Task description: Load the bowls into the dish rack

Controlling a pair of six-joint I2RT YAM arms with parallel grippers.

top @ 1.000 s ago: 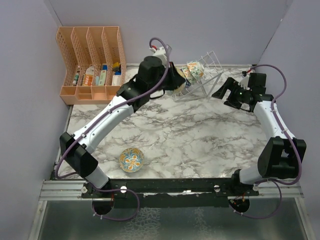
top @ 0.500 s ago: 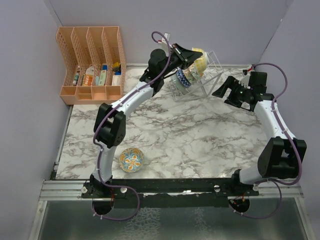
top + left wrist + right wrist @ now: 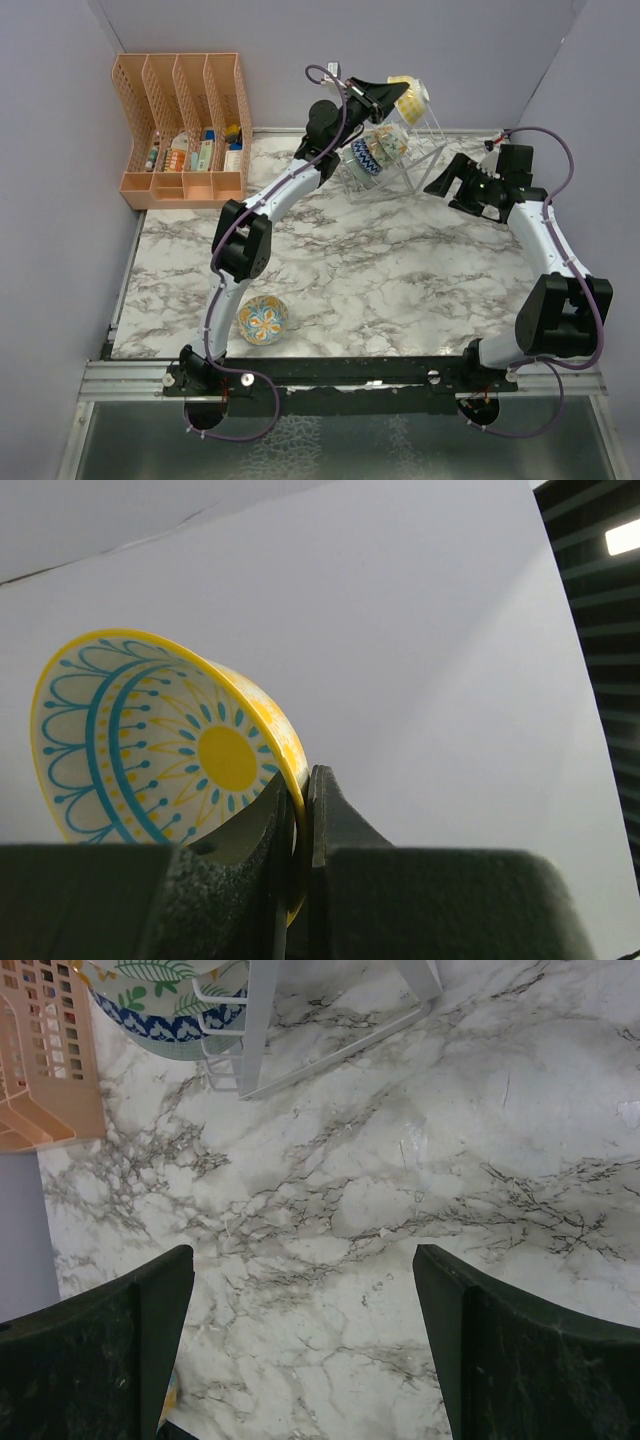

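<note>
The left arm (image 3: pixel 283 188) has unfolded and reached up. A second ago its left tool (image 3: pixel 392 97) was already high at the dish rack's (image 3: pixel 258 1020) left end. Now it's above the rack, clamping a yellow bowl (image 3: pixel 412 96) lifted higher against the back wall (image 3: pixel 480 50).

No lettering, label or number is legible on anything in view.

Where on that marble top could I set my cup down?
The widest bare stretch of the table is its middle, between the dish rack behind, the loose patterned bowl at front left and the right arm. The back is crowded: orange organizer, rack with bowls, the left tool holding a yellow bowl near it, the right tool beside.
</note>
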